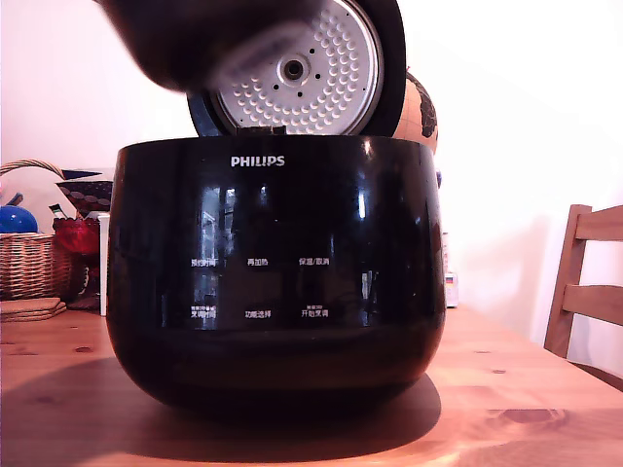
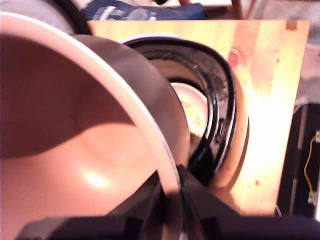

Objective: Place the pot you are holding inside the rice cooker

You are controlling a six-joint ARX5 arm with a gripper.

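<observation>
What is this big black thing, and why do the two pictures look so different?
The big black thing is a rice cooker on a wooden table, its lid flipped up. One picture comes from a camera sitting low on the table in front of it. The other comes from a camera on a robot arm's wrist, looking down. The arm's gripper pinches the rim of a round pot, the cooker's inner bowl. In the front picture the pot is the blurry dark shape up high. A basket and a chair stand nearby.
</observation>
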